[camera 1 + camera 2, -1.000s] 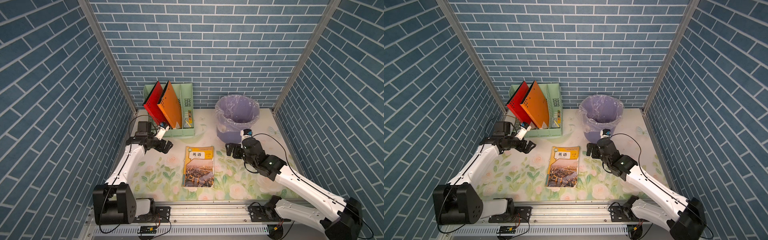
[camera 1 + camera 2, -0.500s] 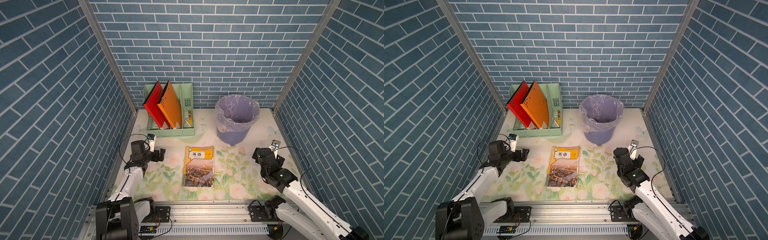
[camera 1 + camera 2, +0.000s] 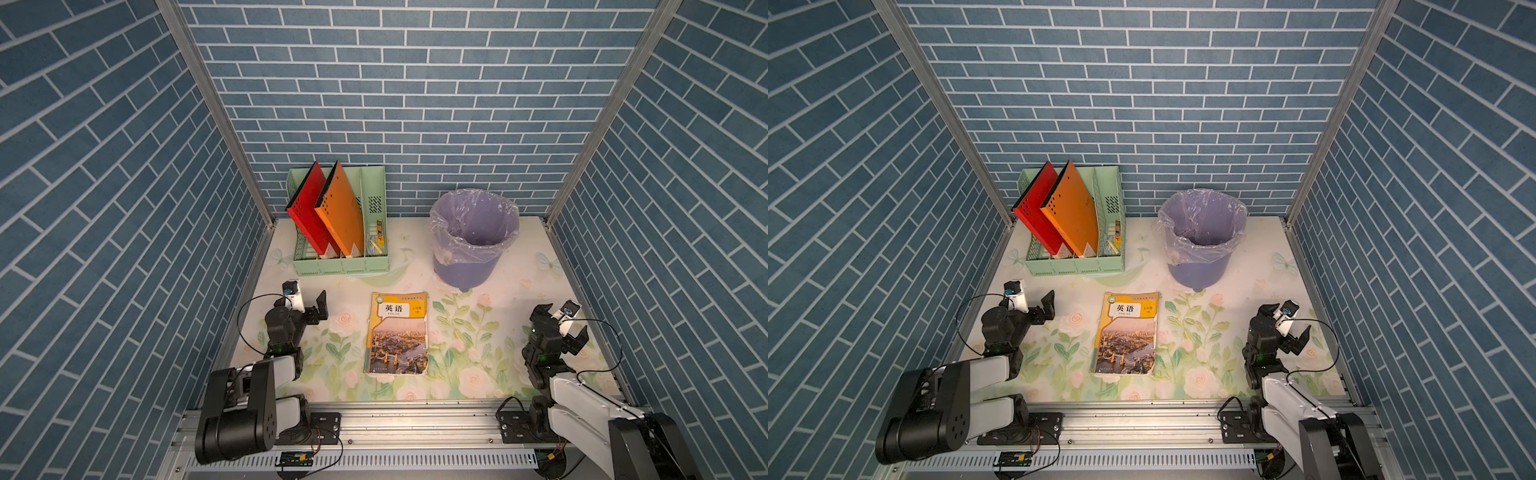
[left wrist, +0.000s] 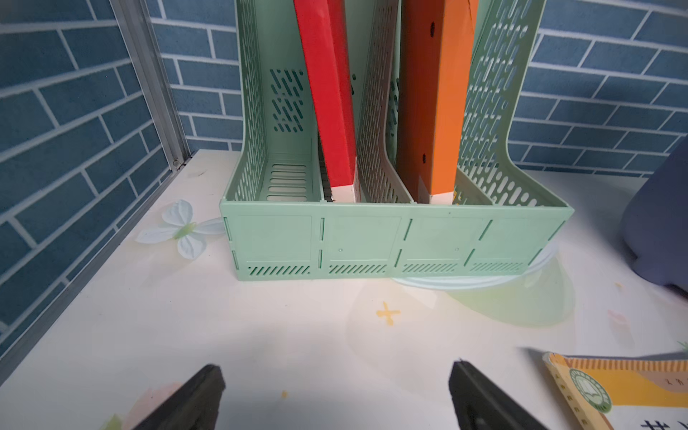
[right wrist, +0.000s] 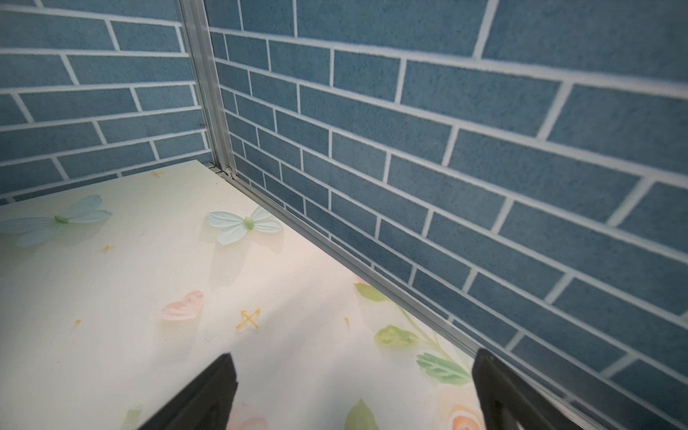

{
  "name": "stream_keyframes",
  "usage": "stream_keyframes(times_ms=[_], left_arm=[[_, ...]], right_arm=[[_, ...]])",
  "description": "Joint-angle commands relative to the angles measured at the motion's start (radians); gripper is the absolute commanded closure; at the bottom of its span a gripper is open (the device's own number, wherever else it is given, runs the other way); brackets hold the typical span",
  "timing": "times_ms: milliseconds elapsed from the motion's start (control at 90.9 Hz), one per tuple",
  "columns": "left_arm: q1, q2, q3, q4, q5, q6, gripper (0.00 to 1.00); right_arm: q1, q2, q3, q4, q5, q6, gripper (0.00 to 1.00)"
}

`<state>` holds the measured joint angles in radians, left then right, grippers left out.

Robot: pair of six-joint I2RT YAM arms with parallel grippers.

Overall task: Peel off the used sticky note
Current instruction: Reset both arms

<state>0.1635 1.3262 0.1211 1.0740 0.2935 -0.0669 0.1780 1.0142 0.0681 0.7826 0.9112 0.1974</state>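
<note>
No sticky note shows in any view. An English textbook lies flat in the middle of the flowered table; its corner shows in the left wrist view. My left gripper stands open and empty to the left of the book, facing the file holder. Near the right wall, my right gripper is open too, with only bare table between its fingers. Both arms are folded back at the near edge.
A green file holder with a red folder and an orange folder stands at the back left. A purple bin with a plastic liner stands at the back right. Brick-patterned walls close three sides.
Both arms have drawn back from the holder and the bin toward the near edge and folded up. Both grippers have stayed open and empty.
</note>
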Motion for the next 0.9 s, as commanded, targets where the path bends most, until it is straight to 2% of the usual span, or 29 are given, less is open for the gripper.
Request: stream_keyframes(times_ms=[0, 66, 132, 231, 297, 341, 396, 440, 539, 638, 726, 825, 891], left_arm=[[-0.001, 0.085, 0.01, 0.316, 0.01, -0.045, 0.0], [-0.008, 0.134, 0.038, 0.308, 0.013, -0.043, 0.0], [-0.052, 0.121, 0.062, 0.223, -0.05, -0.004, 0.0], [-0.102, 0.145, 0.039, 0.265, -0.113, 0.044, 0.0], [-0.108, 0.204, -0.009, 0.43, -0.143, 0.031, 0.0], [-0.118, 0.172, -0.002, 0.363, -0.188, 0.037, 0.0], [-0.121, 0.192, -0.018, 0.427, -0.21, 0.025, 0.0], [-0.126, 0.175, -0.02, 0.398, -0.23, 0.03, 0.0], [-0.136, 0.178, -0.063, 0.48, -0.279, 0.022, 0.0], [-0.147, 0.187, -0.089, 0.541, -0.311, 0.021, 0.0], [-0.149, 0.185, -0.046, 0.483, -0.33, 0.016, 0.0], [-0.149, 0.187, 0.06, 0.275, -0.336, 0.009, 0.0], [-0.16, 0.19, 0.073, 0.251, -0.322, 0.031, 0.0]], right_arm=[[-0.02, 0.105, 0.029, 0.252, -0.119, -0.106, 0.0], [-0.024, 0.173, 0.049, 0.318, -0.202, -0.132, 0.0], [-0.025, 0.253, 0.066, 0.383, -0.257, -0.15, 0.0], [-0.026, 0.346, 0.095, 0.45, -0.317, -0.153, 0.01], [-0.025, 0.399, 0.103, 0.49, -0.365, -0.171, 0.0], [-0.026, 0.427, 0.1, 0.534, -0.4, -0.189, 0.01], [-0.026, 0.435, 0.091, 0.537, -0.472, -0.215, 0.01], [-0.026, 0.438, 0.073, 0.58, -0.536, -0.237, 0.01], [-0.026, 0.458, -0.007, 0.739, -0.619, -0.264, 0.01], [-0.015, 0.549, -0.046, 0.919, -0.69, -0.317, 0.0], [-0.015, 0.529, -0.01, 0.836, -0.699, -0.311, 0.01], [-0.047, 0.522, 0.108, 0.621, -0.652, -0.248, 0.01], [-0.09, 0.52, 0.128, 0.549, -0.702, -0.215, 0.01]])
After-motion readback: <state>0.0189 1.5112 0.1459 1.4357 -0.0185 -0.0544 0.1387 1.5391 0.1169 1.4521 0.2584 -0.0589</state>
